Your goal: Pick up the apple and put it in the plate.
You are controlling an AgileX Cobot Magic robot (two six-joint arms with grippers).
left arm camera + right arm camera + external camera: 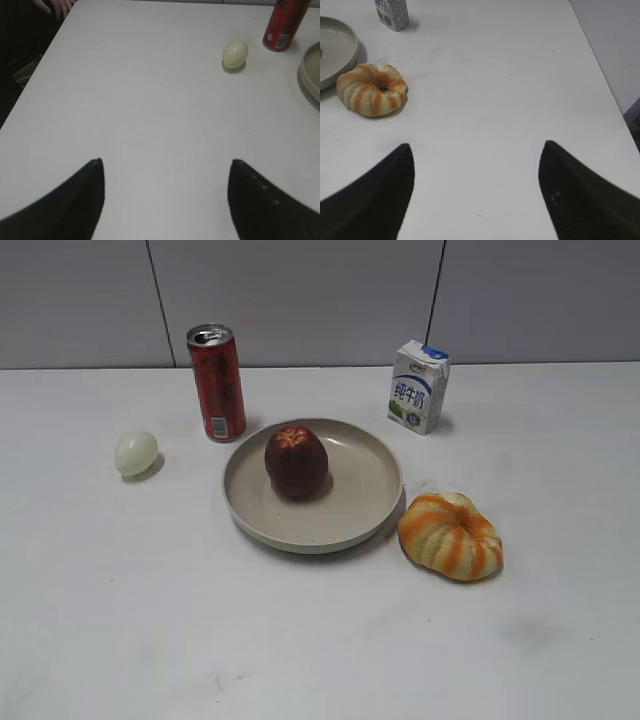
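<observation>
The dark maroon-red apple [296,460] stands upright inside the round beige plate [365,495] in the middle of the white table. Neither gripper shows in the exterior view. My left gripper [166,162] is open and empty over bare table at the left; the plate's rim [311,70] shows at the right edge of the left wrist view. My right gripper [477,146] is open and empty over bare table at the right; the plate's rim [342,47] shows at the upper left of the right wrist view. The apple is out of both wrist views.
A red can [217,383] stands behind the plate at left, a small pale egg-shaped thing [135,452] left of it. A milk carton [418,386] stands at back right. An orange-and-white striped bun [451,536] lies right of the plate. The table's edges show in both wrist views.
</observation>
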